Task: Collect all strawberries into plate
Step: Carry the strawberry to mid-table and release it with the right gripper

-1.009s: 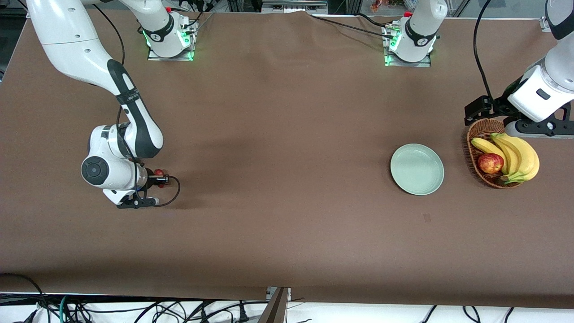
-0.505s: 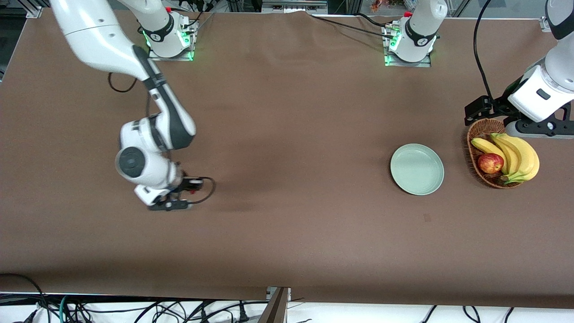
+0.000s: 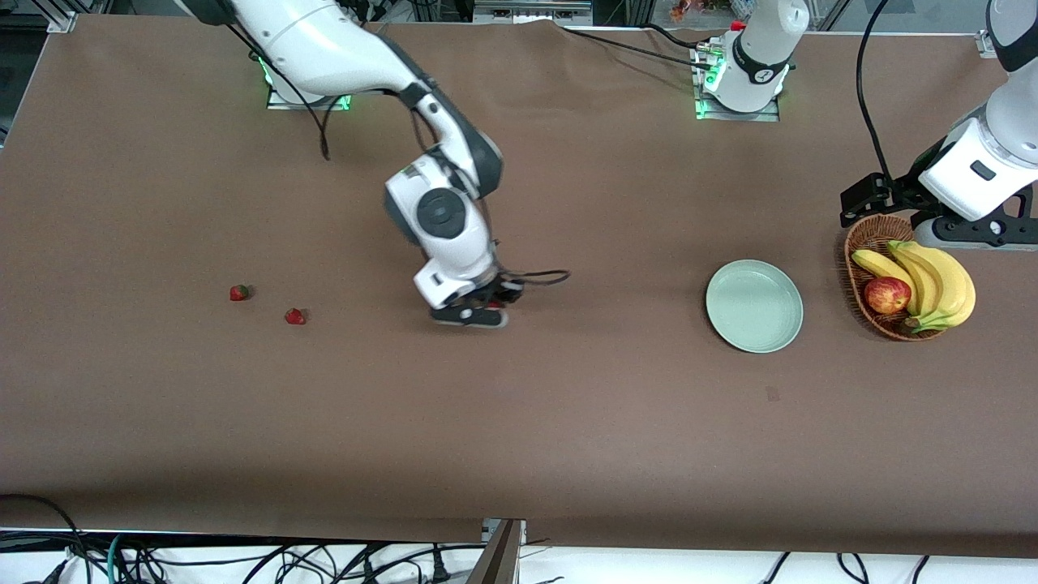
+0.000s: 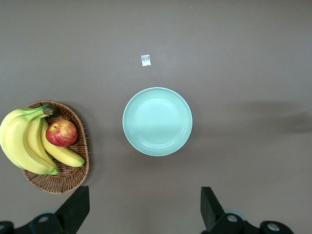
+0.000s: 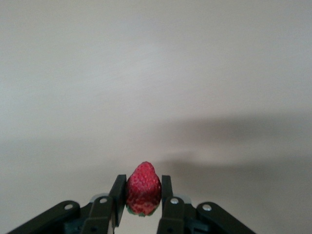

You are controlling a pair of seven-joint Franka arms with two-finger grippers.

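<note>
My right gripper (image 3: 493, 307) is shut on a strawberry (image 5: 143, 189) and holds it in the air over the bare middle of the table; the berry's tip points out between the fingers (image 5: 118, 192). Two more strawberries lie on the table toward the right arm's end, one (image 3: 238, 293) and another (image 3: 295, 316) a little nearer the front camera. The pale mint-green plate (image 3: 754, 306) sits toward the left arm's end and holds nothing; it also shows in the left wrist view (image 4: 157, 121). My left gripper (image 4: 145, 214) is open and waits high over the table beside the basket.
A brown wicker basket (image 3: 868, 243) with bananas (image 3: 932, 280) and a red-yellow apple (image 3: 886, 294) stands beside the plate at the left arm's end. A small pale scrap (image 4: 146, 60) lies on the cloth near the plate.
My right arm has lifted one strawberry from the group and carried it toward the plate, to over the table's middle. The two other strawberries are now uncovered. The left arm has not moved.
</note>
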